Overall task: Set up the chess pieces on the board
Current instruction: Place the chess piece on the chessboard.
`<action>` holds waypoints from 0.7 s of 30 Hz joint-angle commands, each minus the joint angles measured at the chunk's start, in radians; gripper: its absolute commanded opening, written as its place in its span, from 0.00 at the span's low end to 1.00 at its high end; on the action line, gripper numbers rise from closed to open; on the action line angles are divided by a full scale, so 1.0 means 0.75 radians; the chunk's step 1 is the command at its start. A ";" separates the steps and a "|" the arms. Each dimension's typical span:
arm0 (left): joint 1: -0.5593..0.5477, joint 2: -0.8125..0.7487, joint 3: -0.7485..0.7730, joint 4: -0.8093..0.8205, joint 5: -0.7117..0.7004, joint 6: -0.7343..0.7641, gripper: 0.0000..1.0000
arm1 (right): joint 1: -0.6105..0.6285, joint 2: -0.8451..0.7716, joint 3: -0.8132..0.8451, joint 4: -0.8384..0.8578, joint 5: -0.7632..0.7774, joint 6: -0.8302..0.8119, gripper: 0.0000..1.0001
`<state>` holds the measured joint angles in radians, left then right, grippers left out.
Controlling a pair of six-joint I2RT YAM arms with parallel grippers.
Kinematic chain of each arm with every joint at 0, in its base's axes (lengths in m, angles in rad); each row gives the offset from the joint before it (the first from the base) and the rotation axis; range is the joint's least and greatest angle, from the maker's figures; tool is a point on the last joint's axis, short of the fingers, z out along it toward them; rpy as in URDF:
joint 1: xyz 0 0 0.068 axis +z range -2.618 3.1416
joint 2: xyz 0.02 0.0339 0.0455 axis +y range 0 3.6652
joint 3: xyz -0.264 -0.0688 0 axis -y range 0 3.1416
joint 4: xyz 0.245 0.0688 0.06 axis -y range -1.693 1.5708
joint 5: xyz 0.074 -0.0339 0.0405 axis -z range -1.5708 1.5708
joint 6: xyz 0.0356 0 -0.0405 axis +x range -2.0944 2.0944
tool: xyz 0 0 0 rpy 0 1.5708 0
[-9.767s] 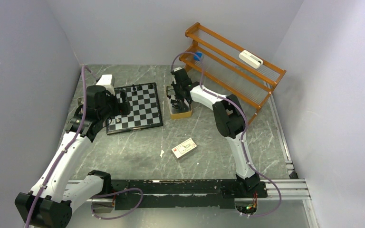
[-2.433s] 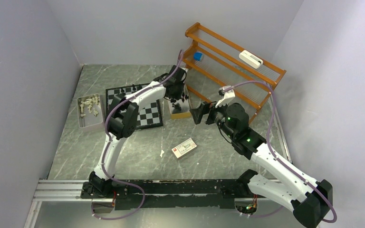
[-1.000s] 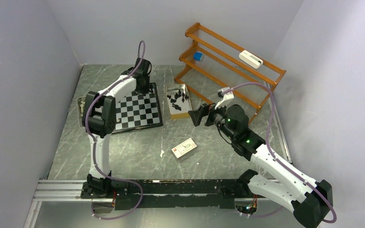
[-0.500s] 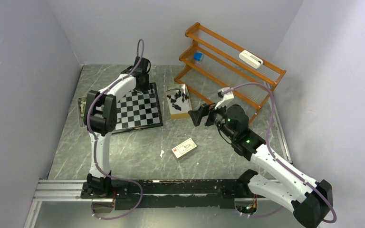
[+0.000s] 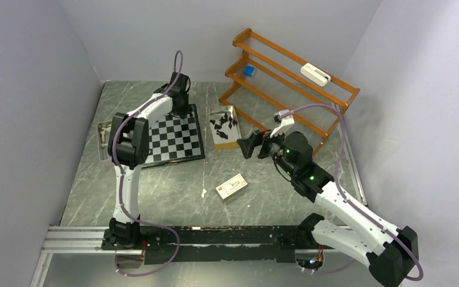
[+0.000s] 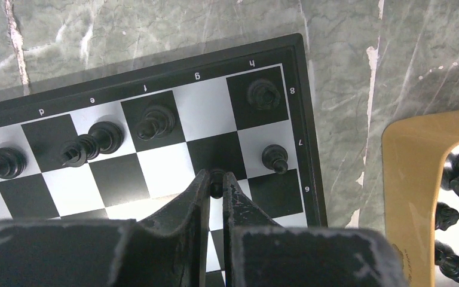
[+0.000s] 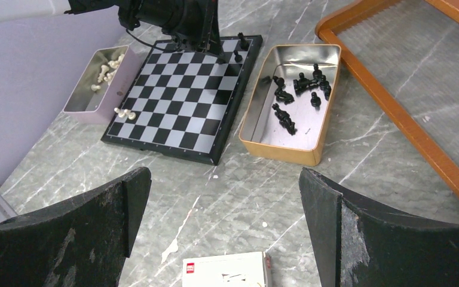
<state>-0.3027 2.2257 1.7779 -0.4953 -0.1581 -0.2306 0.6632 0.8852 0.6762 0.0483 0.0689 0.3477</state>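
Observation:
The board (image 5: 173, 136) lies flat at the back left of the table. My left gripper (image 6: 215, 181) hangs over its far right corner, shut on a small black chess piece (image 6: 216, 177) above a dark square. Black pieces stand in the back rows: one in the corner (image 6: 263, 94), a pawn (image 6: 274, 158) in front of it, and others further along (image 6: 155, 121). From the top, the left gripper (image 5: 182, 109) reaches down onto the board's far edge. My right gripper (image 5: 248, 145) hovers wide open and holds nothing, to the right of the board (image 7: 179, 95).
A tan tin (image 5: 226, 127) beside the board holds several black pieces (image 7: 299, 84). A grey tin (image 7: 95, 84) with pale pieces sits left of the board. A small white card box (image 5: 232, 186) lies mid-table. A wooden rack (image 5: 293, 78) stands at the back right.
The left gripper went from the tan tin to the board's far right corner, carrying a black piece. Over the last second it has barely shifted. The right arm has risen away from the tan tin and opened its gripper.

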 commanded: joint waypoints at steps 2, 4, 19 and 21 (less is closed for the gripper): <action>0.009 0.024 0.040 0.032 0.019 0.021 0.14 | 0.001 -0.019 -0.016 0.030 0.027 -0.003 1.00; 0.009 0.029 0.044 0.038 0.020 0.025 0.14 | 0.002 -0.020 -0.016 0.030 0.027 -0.003 1.00; 0.009 0.080 0.077 0.025 -0.013 0.042 0.15 | 0.001 -0.025 -0.017 0.029 0.032 -0.003 1.00; 0.010 0.080 0.074 0.025 -0.016 0.045 0.14 | 0.002 -0.025 -0.016 0.027 0.034 -0.006 1.00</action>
<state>-0.3027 2.2581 1.8225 -0.4881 -0.1577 -0.2138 0.6632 0.8848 0.6762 0.0483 0.0784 0.3473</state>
